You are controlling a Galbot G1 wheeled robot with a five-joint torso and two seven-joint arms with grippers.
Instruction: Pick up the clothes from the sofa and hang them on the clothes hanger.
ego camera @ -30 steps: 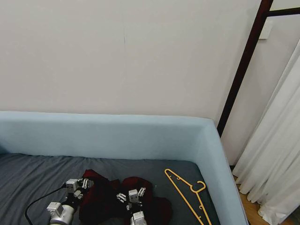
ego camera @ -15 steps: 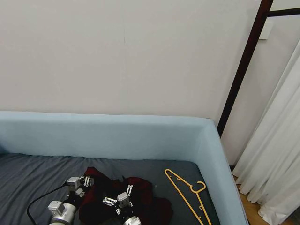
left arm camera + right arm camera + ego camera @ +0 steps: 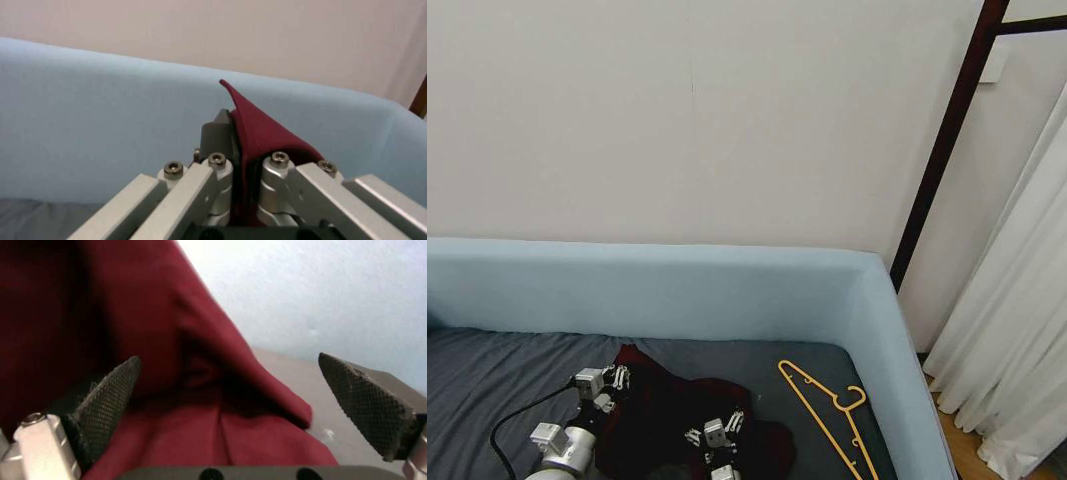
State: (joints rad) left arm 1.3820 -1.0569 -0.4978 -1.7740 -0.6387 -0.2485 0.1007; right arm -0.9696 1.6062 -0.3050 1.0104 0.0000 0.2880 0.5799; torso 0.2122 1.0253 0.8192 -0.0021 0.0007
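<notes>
A dark red garment [image 3: 682,420] lies crumpled on the grey sofa seat [image 3: 487,380]. My left gripper [image 3: 617,378] is shut on the garment's upper left corner; the left wrist view shows the red cloth [image 3: 257,135] pinched between its fingers [image 3: 220,165]. My right gripper [image 3: 719,432] hovers open over the middle of the garment, and in the right wrist view its pads [image 3: 110,400] spread wide above red folds [image 3: 133,340]. A yellow clothes hanger [image 3: 827,405] lies flat on the seat right of the garment.
The light blue sofa back [image 3: 677,290] and right armrest [image 3: 892,380] border the seat. A dark rack pole [image 3: 942,150] rises behind the armrest. White curtains [image 3: 1017,340] hang at the right. A black cable [image 3: 512,430] trails from my left arm.
My right gripper shifted left over the garment, then back right and lower. The left gripper moved slightly up and right, drawing the garment's corner toward the sofa back.
</notes>
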